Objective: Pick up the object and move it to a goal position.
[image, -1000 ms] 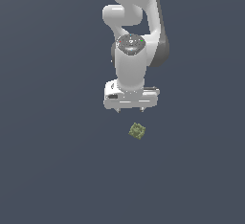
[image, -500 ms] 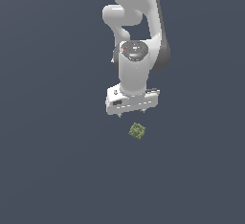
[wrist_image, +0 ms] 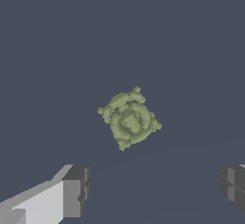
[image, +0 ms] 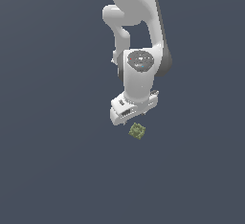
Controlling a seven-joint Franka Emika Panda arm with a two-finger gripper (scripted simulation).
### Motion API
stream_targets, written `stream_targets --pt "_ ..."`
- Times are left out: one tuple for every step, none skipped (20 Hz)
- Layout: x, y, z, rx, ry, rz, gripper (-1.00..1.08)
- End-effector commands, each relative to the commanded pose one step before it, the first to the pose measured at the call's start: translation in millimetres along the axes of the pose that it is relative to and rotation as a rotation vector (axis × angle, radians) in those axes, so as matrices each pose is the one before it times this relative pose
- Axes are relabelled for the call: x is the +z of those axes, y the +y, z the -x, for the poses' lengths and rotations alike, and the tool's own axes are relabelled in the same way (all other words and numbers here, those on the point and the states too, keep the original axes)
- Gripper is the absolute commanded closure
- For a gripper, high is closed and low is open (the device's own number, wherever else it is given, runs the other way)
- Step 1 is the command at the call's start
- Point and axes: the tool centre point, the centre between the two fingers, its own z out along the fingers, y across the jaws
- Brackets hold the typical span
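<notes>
You have only one thing here besides the task's own: a flat, dark slate-blue ground [image: 52,170] filling the exterior view from edge to edge. It shows no seam, corner or marking. In the wrist view the same plain surface [wrist_image: 57,36] spreads out, evenly lit.

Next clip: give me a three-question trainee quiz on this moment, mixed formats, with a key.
1. True or false: the claw is shut on the green lump.
2. In the wrist view, the lump lies: A) between the fingertips, B) ahead of the fingers, apart from them, C) out of sight.
3. Fill in: in the exterior view the lump rests on the grey ____ just below the claw.

Key: 1 false, the jaws stand wide apart and empty; 2 B; 3 floor.
</notes>
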Motion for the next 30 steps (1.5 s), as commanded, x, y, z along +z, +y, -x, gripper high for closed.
stream_targets --pt "6.00 -1.50 -3.85 -0.08137 -0.00143 0.00307 -0.92" --pt "2.38 -0.51 -1.55 -0.03179 -0.00054 0.00105 -0.92" --pt "2.37 -0.48 -1.56 -0.03177 -0.00050 0.00099 -0.92" --pt "2.37 -0.44 -1.57 -0.03175 -0.00046 0.00093 -0.92" --pt "2.37 -0.41 -1.58 -0.03173 -0.00042 0.00088 -0.92" --pt "2.35 -0.37 -1.58 -0.03149 -0.00037 0.00082 -0.92" --pt "2.24 -0.32 -1.52 -0.03006 -0.00032 0.00074 -0.92" --pt "2.12 -0.27 -1.44 -0.02840 -0.00026 0.00066 -0.92" --pt "2.00 -0.23 -1.37 -0.02677 -0.00021 0.00060 -0.92" --pt "1.88 -0.19 -1.29 -0.02513 -0.00016 0.00054 -0.92" --pt "1.75 -0.16 -1.21 -0.02349 -0.00012 0.00048 -0.92" --pt "1.63 -0.12 -1.13 -0.02185 -0.00009 0.00043 -0.92" --pt "1.51 -0.10 -1.05 -0.02023 -0.00006 0.00039 -0.92" --pt "1.39 -0.08 -0.97 -0.01860 -0.00003 0.00035 -0.92" --pt "1.27 -0.06 -0.89 -0.01698 -0.00001 0.00031 -0.92" --pt "1.14 -0.04 -0.80 -0.01535 0.00000 0.00028 -0.92" --pt "1.02 -0.04 -0.72 -0.01374 0.00001 0.00024 -0.92" --pt "0.90 -0.02 -0.64 -0.01212 0.00002 0.00021 -0.92" --pt "0.78 -0.01 -0.55 -0.01049 0.00003 0.00018 -0.92" --pt "0.66 0.00 -0.46 -0.00887 0.00003 0.00015 -0.92" --pt "0.54 -0.01 -0.39 -0.00727 0.00002 0.00012 -0.92" --pt "0.42 0.00 -0.30 -0.00565 0.00002 0.00010 -0.92" --pt "0.30 0.00 -0.21 -0.00403 0.00002 0.00007 -0.92" --pt "0.18 0.01 -0.11 -0.00239 0.00001 0.00004 -0.92" --pt "0.06 0.05 0.02 -0.00069 0.00000 0.00001 -0.92" --pt "-0.21 -0.16 0.20 0.00496 -0.00016 -0.00037 -0.92" --pt "0.42 0.01 0.03 0.00000 0.00000 0.00000 -0.92" --pt "1.24 0.04 0.08 0.00000 0.00000 0.00000 -0.92" --pt "2.06 0.06 0.13 0.00000 0.00000 0.00000 -0.92" --pt "2.86 -0.21 -0.17 -0.00069 0.00000 0.00004 -0.92"
